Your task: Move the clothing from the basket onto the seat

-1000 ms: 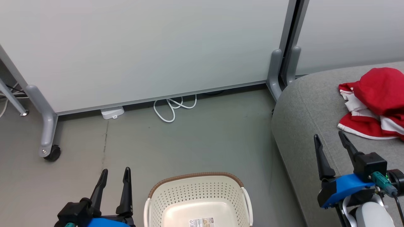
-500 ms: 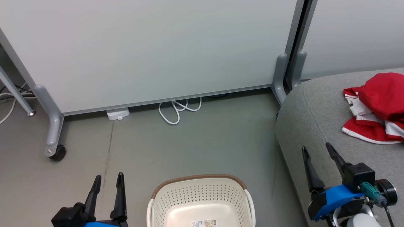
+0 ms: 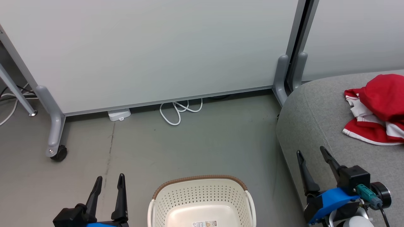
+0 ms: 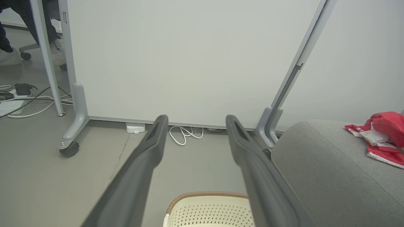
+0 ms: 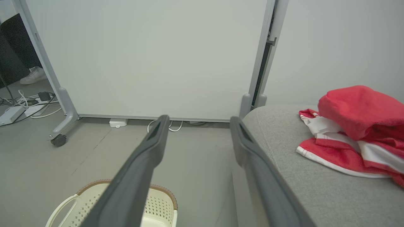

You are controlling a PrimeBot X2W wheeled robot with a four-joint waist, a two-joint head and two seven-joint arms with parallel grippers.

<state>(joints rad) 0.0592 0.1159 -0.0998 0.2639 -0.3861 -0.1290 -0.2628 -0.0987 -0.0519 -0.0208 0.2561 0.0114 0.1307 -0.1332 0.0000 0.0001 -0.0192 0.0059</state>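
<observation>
The red clothing [image 3: 378, 108] with white trim lies bunched on the grey seat [image 3: 312, 126] at the right; it also shows on the seat in the left wrist view [image 4: 383, 135] and the right wrist view [image 5: 356, 129]. The cream basket [image 3: 202, 201] with a brown rim stands on the floor at the bottom middle, and what I see of its inside holds only a label. My left gripper [image 3: 109, 179] is open to the basket's left. My right gripper [image 3: 311, 153] is open over the seat's left edge, well short of the clothing.
White partition panels on grey wheeled legs [image 3: 55, 138] stand behind. A white cable coil [image 3: 178, 110] and a small white box [image 3: 119, 114] lie at the panel's foot. More cables [image 4: 19, 101] and a person's shoes [image 4: 9, 56] show beyond the left panel.
Both grippers have drawn back toward the bottom of the head view, staying open. The whole picture has shifted slightly, so the camera moved; the clothing rests where it was on the seat.
</observation>
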